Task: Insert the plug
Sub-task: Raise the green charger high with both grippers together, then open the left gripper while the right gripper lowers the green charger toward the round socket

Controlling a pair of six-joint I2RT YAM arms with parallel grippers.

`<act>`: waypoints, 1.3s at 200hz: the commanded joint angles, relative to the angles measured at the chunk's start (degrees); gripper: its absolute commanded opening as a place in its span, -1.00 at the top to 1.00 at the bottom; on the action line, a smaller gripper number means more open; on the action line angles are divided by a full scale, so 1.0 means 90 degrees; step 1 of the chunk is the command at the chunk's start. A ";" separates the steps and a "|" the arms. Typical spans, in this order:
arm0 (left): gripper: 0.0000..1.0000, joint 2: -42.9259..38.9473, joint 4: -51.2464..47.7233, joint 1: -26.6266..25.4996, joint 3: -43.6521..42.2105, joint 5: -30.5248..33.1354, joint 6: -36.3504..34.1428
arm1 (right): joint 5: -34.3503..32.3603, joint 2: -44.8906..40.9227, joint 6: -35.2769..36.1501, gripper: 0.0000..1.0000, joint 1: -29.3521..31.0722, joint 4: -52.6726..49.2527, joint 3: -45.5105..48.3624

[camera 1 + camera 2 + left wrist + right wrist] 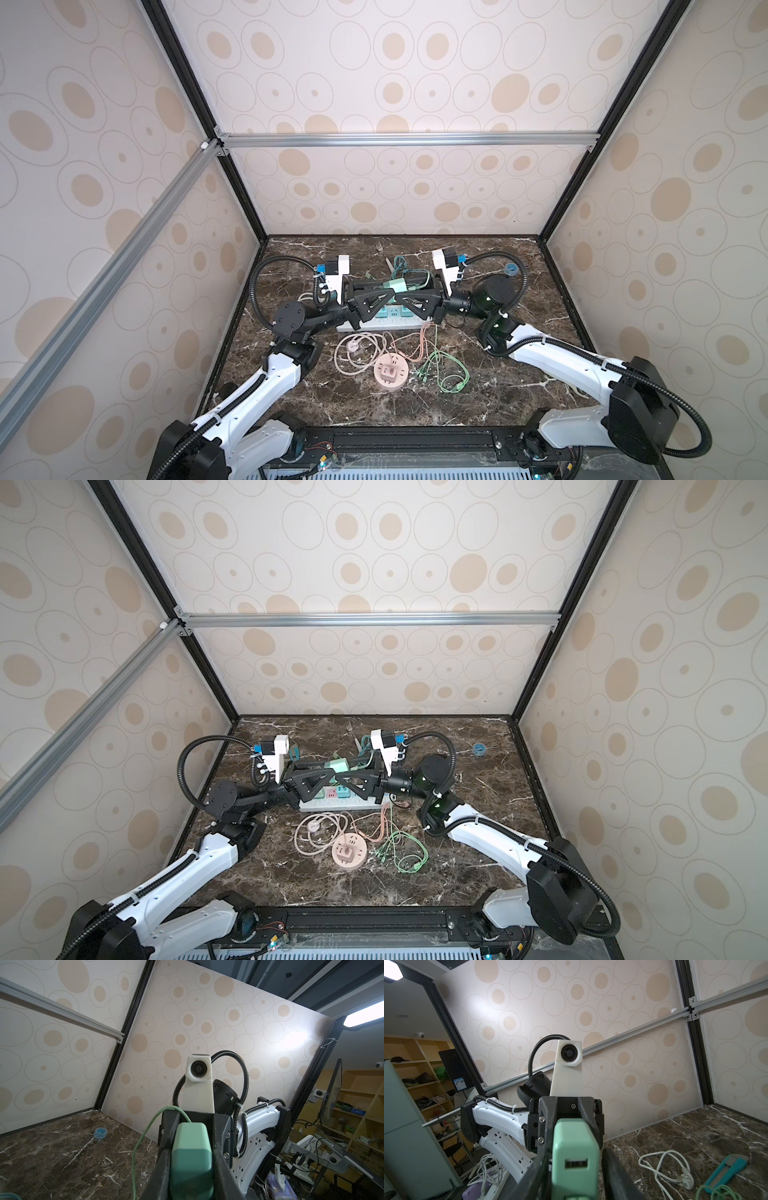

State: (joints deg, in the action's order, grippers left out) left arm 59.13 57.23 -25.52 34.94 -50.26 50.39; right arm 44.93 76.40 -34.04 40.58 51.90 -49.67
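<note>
Soft, even light in both top views; a ceiling lamp (pixel 365 1015) flares on the wall (pixel 295 1040), edges curving.

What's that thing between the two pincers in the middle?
A mint-green charger block. The left pincer grips one end; the right pincer flanks the other. Both top views and both wrist views show it.

Robotics laboratory test cell: aluminium-framed enclosure (pixel 407 139), patterned wall panels (pixel 395 62), marble-look tabletop (pixel 415 407); cluttered storage shelving (pixel 411 1061) and monitor (pixel 453 1068) stand outside.
</note>
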 commanded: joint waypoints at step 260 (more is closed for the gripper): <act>-0.35 -0.1570 -0.5559 0.0027 -0.0155 0.2243 -0.2545 | -0.1812 -0.1199 0.3997 0.63 -0.0315 -0.6989 -0.0579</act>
State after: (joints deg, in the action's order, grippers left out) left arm 45.82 15.44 -25.50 34.09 -35.14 29.54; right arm 33.52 65.36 -7.88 37.82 3.97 -51.57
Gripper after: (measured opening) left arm 0.683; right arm 0.286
